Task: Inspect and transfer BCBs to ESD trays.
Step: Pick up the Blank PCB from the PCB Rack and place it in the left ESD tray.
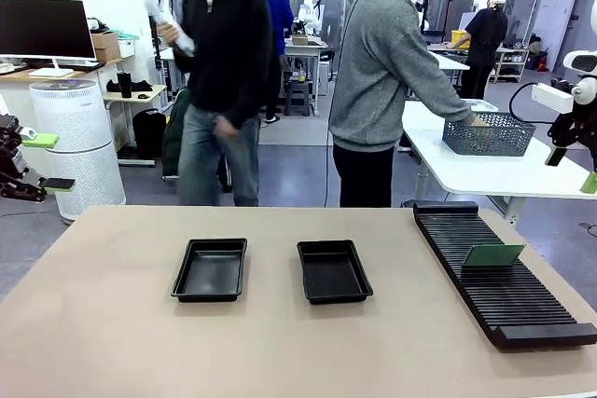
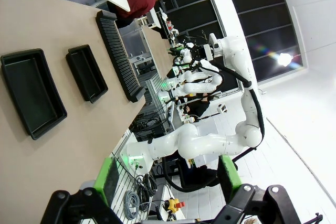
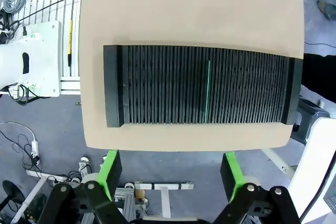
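So the whole thing sits on one beige worktop. The long black slotted rack runs down the robot's right side, and the two ESD trays lie side by side in the middle, both bare inside.

There's one BCB to go for. It's standing upright on edge in a slot about halfway along the rack, and its long side runs across the rack's width, following the slot.

The bit that matters is that the rack is on the right arm's side, so that arm is clearly the nearer one. The right wrist view looks straight down on the rack, and there the board's top edge is just a thin green line running away from the camera. It sits a little to one side of the middle of the gap between the two pads.

The line from pad to pad crosses the board's flat faces, so I'd say the wrist is already turned about right for pinching it. It just needs a small sideways nudge and then a long drop, because it's well above the rack.

The right fingers are spread wide, with nothing held or touched.

The left fingers are also wide apart and empty. They hang off the worktop's left end, well apart from the rack, with the trays between them and it.
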Motion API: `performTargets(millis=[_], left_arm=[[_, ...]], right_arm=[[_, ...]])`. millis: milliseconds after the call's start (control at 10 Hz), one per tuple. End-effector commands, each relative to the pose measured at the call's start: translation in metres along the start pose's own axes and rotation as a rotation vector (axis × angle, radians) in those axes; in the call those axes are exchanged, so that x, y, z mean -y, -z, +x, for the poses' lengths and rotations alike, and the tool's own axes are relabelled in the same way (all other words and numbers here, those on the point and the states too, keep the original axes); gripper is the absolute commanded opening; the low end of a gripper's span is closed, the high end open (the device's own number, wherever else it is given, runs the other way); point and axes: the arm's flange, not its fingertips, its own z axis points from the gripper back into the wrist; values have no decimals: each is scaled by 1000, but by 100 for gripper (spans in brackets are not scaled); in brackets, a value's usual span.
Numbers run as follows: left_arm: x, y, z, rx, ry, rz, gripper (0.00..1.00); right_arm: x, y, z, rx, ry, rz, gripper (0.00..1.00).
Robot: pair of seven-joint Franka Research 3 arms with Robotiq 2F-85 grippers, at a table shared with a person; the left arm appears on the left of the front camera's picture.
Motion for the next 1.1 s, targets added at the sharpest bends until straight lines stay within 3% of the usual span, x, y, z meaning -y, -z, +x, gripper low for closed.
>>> performTargets(millis=[0,700,1000], left_arm=[[1,-1,-2,5,0,-8,100],[1,-1,-2,5,0,-8,100],[1,-1,-2,5,0,-8,100]], right_arm=[[0,0,0,0,0,0,100],[24,94,12,-44,-140,-63,100],[31,135,15,-59,-120,-82,100]])
